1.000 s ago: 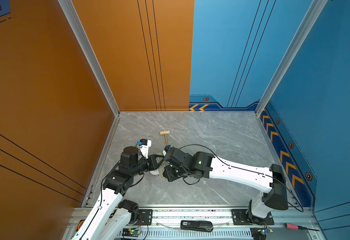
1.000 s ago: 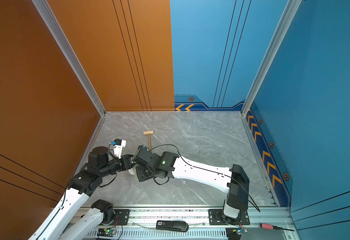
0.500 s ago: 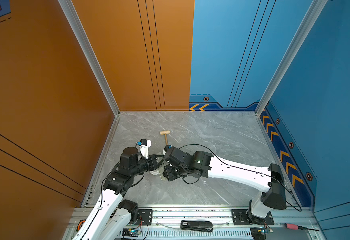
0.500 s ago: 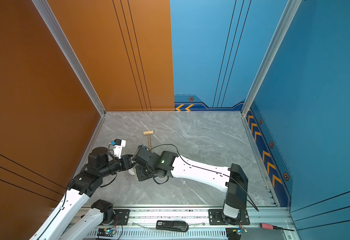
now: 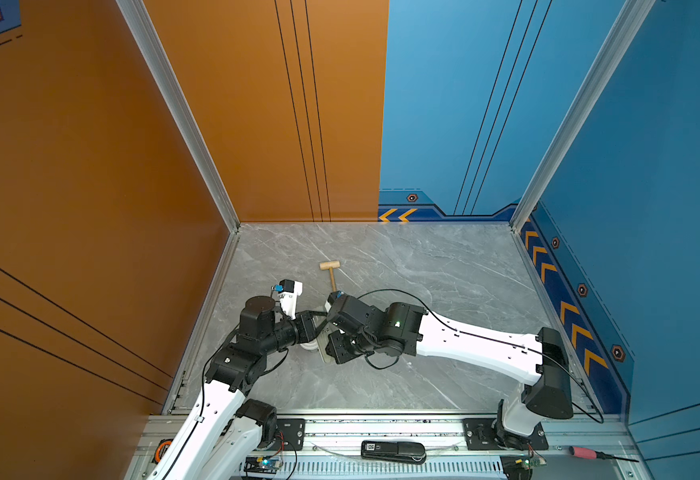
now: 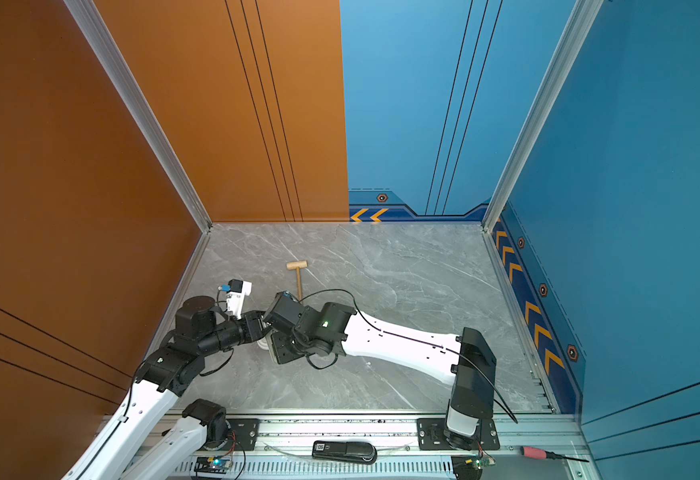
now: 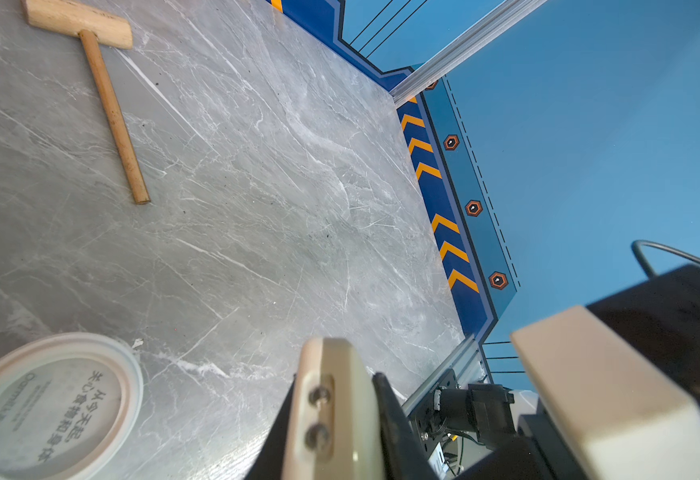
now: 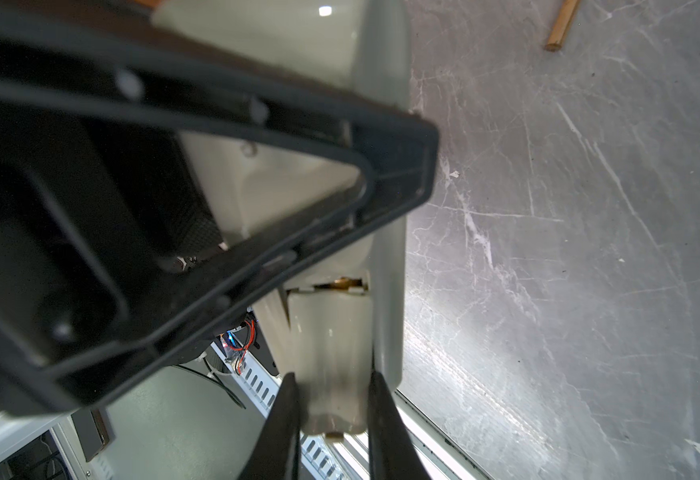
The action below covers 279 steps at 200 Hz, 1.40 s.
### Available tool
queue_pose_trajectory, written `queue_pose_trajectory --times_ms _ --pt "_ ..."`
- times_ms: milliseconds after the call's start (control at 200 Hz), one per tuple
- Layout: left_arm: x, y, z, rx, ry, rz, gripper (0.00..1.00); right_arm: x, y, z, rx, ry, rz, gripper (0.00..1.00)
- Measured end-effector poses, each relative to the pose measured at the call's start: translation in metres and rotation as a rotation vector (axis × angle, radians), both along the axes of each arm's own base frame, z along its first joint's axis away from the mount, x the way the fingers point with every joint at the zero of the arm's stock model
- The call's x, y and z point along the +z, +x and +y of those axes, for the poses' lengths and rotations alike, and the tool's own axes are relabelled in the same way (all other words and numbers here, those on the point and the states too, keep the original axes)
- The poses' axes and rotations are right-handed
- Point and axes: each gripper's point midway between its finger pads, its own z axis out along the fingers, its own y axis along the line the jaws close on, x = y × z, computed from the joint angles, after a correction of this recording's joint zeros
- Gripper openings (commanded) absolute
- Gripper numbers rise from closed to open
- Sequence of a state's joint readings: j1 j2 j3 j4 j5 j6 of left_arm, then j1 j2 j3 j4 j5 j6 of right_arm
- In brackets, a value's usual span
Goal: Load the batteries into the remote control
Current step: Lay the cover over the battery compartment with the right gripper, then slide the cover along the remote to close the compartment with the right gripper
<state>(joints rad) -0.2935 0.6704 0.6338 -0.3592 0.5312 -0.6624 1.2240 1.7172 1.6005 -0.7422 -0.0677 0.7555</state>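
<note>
Remote control (image 8: 331, 332) is gripped where the two arms meet, well beyond the black device (image 5: 394, 451) that is parked on the front rail. Its lower end is clamped between the narrowly parted fingers of the right gripper (image 8: 331, 374). A gold glint (image 8: 340, 285) is shown in a seam across the remote's back. It may be a battery end, but the gap is too thin for that to be told. The left gripper (image 7: 334, 390) is closed on the remote itself. One of its fingers is seen lying across the remote's back in the right wrist view. A round white lid (image 7: 53, 411) is set on the grey table (image 5: 423, 291) just beside the remote, on the left arm's side. A wooden mallet (image 7: 109, 108) is laid flat on the table well beyond the remote, farther from the rail.
</note>
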Motion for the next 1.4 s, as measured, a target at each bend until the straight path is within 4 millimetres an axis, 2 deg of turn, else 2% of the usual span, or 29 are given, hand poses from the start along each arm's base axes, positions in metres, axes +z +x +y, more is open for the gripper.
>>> queue_pose_trajectory --times_ms 1397 --pt "-0.0055 -0.0100 -0.0045 -0.073 0.029 -0.006 0.00 -0.0017 -0.0097 -0.0040 0.017 -0.011 0.000 0.00"
